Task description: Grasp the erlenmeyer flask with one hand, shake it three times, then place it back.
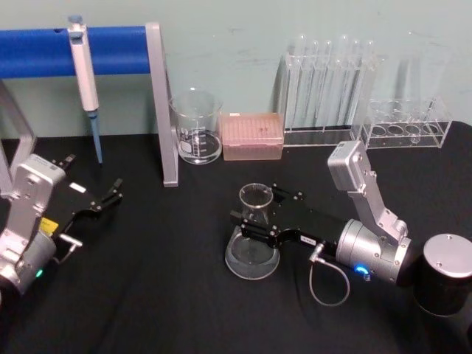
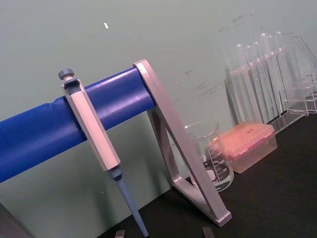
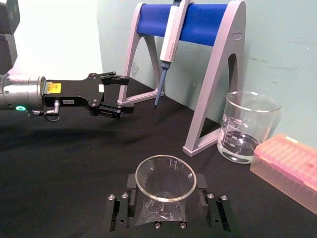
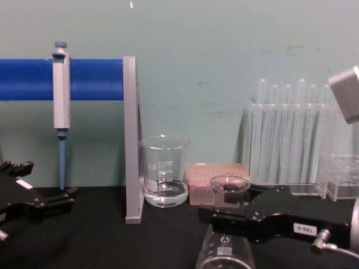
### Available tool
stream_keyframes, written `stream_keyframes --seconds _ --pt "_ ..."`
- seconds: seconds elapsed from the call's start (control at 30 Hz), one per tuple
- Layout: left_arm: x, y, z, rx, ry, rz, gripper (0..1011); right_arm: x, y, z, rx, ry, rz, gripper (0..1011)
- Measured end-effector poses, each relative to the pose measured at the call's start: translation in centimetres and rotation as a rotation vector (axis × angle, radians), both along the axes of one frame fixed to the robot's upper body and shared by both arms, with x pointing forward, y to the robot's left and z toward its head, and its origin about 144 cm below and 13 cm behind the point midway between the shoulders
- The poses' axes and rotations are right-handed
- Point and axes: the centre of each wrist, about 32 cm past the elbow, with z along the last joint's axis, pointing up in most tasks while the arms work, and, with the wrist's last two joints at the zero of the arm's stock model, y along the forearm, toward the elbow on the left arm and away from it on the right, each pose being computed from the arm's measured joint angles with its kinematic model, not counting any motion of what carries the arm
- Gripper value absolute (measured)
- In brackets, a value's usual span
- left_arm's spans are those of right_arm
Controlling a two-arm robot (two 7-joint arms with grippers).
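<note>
Black cloth covers the table (image 1: 169,295), where the flask (image 1: 252,259) stands near the middle, the right gripper (image 1: 255,206) spread open astride its neck; it should probably close squarely under the rim before lifting, while the left gripper (image 1: 108,196) idles open at left.

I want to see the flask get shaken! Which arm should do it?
The right arm. The right tool is around the neck of the erlenmeyer flask, which stands on the black table. The left tool sits open, far off near the pipette stand.
</note>
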Motion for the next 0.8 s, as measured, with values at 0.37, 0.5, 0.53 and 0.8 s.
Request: stream_keyframes --seconds 0.37,0.5,0.53,0.8 --pt "0.00 0.00 0.00 0.000 0.000 0.000 1001 -0.01 -0.01 0.01 0.001 0.001 -0.001 450" --pt "0.00 0.00 0.00 0.000 0.000 0.000 1001 -0.01 -0.01 0.01 0.001 0.001 -0.001 450" --pt "0.00 0.00 0.00 0.000 0.000 0.000 1001 -0.01 -0.02 0.01 0.002 0.001 -0.001 450" --pt "0.00 0.00 0.00 0.000 0.000 0.000 1001 -0.28 0.17 0.83 0.044 -0.028 -0.044 450"
